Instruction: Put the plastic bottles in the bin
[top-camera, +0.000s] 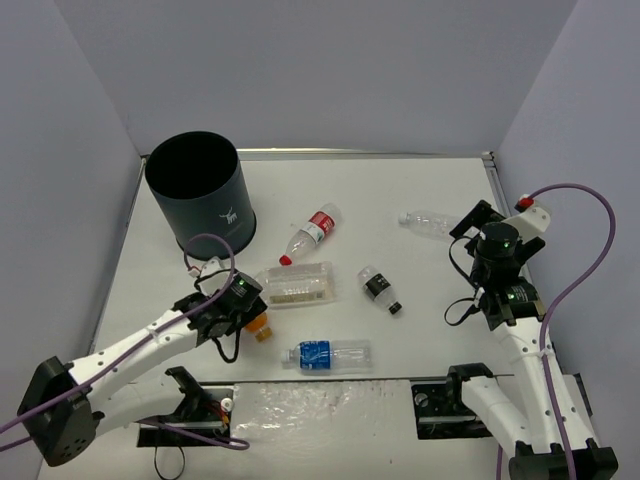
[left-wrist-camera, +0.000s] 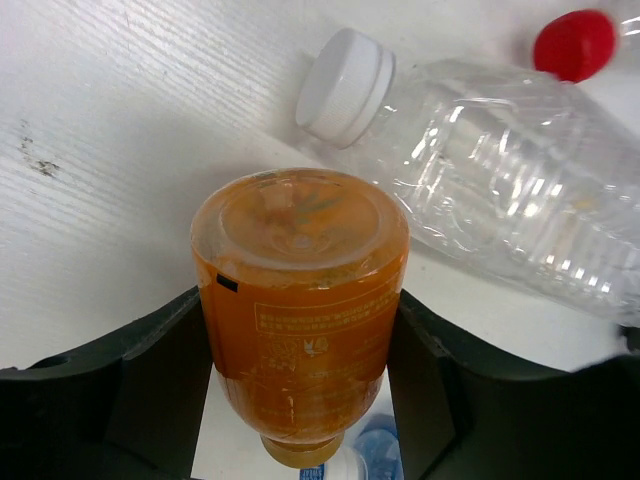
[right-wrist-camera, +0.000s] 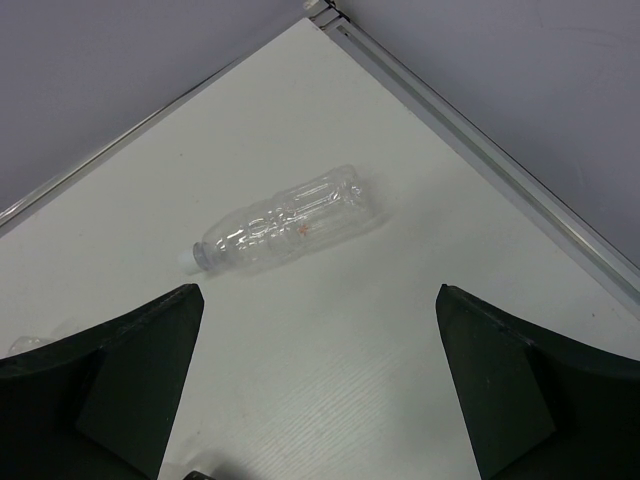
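Elbow low and forearm stretched forward, my left arm reaches from its base across the desk (top-camera: 400, 180), wrist bent down so the left pincer (top-camera: 250, 312) sits just above the surface. Beyond it and to its left the bin (top-camera: 205, 205) stands upright, well apart. From overhead, only a sliver of the orange bottle (left-wrist-camera: 300, 300) shows at my fingertips. My left wrist camera tells more: the bottle lies base toward the lens, and my dark fingers (left-wrist-camera: 160, 370) press against both its sides, so I am gripping it. Just ahead of that pincer lies the wide ribbed bottle (top-camera: 296, 284), white cap near the orange one, and past it the red-label bottle (top-camera: 312, 232). To the right of the pincer are the blue-label bottle (top-camera: 328, 354), nearer my bases, and the black-label bottle (top-camera: 379, 288), farther right.

My right arm stands folded and upright, its wrist tipped forward. The right pincer (top-camera: 478, 222) is spread wide and holds nothing. Its wrist camera shows the plain clear bottle (right-wrist-camera: 285, 225) lying on its side ahead of the fingers, apart from them, near the desk's far corner; overhead it lies just left of that pincer.
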